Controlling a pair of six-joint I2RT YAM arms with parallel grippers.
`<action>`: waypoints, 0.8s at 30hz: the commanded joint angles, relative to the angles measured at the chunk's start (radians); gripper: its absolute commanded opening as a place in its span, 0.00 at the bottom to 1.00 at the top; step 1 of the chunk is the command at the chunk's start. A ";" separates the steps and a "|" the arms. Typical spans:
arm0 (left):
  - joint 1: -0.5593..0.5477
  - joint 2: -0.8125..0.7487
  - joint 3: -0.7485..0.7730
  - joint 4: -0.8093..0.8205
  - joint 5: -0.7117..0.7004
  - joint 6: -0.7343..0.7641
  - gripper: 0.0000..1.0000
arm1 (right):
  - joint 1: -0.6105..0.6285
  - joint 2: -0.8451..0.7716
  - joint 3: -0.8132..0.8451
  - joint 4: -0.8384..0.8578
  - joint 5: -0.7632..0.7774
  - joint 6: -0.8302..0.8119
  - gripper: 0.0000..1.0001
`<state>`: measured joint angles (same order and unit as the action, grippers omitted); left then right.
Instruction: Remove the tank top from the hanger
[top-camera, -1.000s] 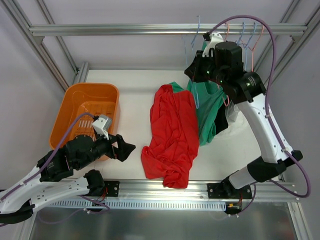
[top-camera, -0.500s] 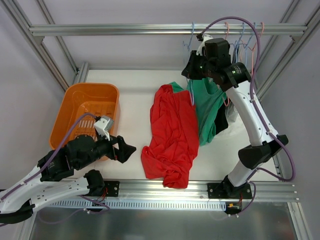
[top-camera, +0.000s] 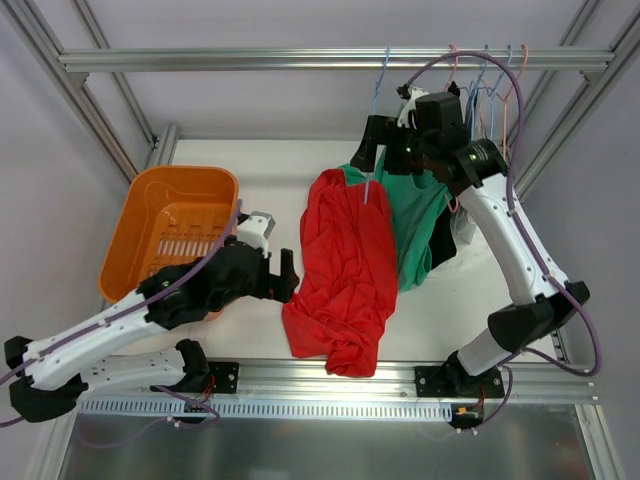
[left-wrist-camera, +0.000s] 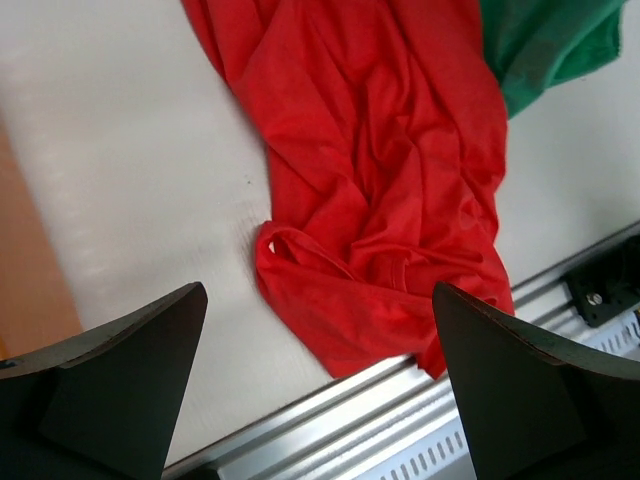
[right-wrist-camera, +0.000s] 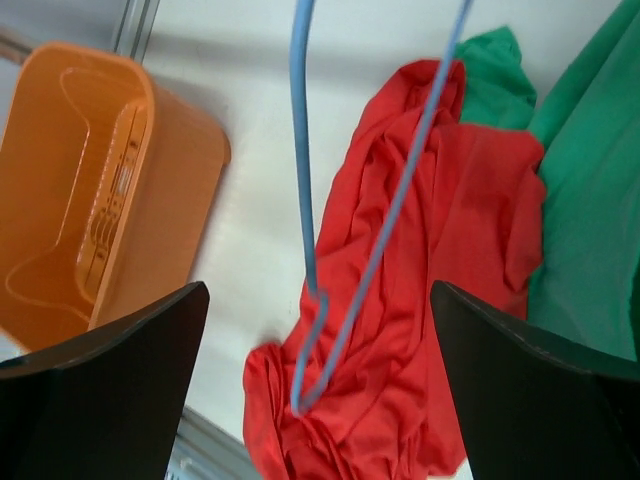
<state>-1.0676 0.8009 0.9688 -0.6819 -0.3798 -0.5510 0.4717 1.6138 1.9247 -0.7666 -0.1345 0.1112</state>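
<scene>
1. The red tank top (top-camera: 345, 270) lies crumpled on the white table (top-camera: 270, 180). Its long axis runs from the far side, below the rail (top-camera: 250, 60), down to the near edge
2. The blue hanger (top-camera: 375, 130) hangs from that rail above the top's far end. In the right wrist view its wire looks bare, with no cloth threaded on it, so I judge the top to be off the hanger. Whether the hanger's lowest corner touches the cloth cannot be told
3. The right claw (top-camera: 378, 148) is up by the hanger with its fingers spread wide, gripping nothing. The red cloth lies below it and towards the near edge
4. The left claw (top-camera: 280, 278) is well above the table, also wide open and empty. It sits just beside the top's near-left edge, and its wrist view shows the folded strap end (left-wrist-camera: 300, 250) right ahead, between the fingers
5. The left arm is therefore the nearer one to the cloth; a reach down and to its right would meet the hem
6. A green garment (top-camera: 415, 215) lies touching the red top's right side, so a grab from that side could catch both
7. The orange basket (top-camera: 170, 230) stands to the left, apart from the cloth
</scene>
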 joint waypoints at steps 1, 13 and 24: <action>-0.005 0.167 0.044 0.074 -0.073 -0.053 0.99 | 0.016 -0.187 -0.064 0.026 -0.039 -0.025 1.00; 0.080 0.860 0.292 0.286 0.160 -0.063 0.99 | 0.025 -0.824 -0.554 0.069 0.009 -0.077 1.00; 0.035 1.159 0.340 0.294 0.157 -0.138 0.99 | 0.025 -1.063 -0.667 -0.017 -0.138 -0.104 1.00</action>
<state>-1.0023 1.9377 1.2972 -0.3908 -0.2272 -0.6334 0.4946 0.5812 1.2774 -0.7780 -0.1959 0.0284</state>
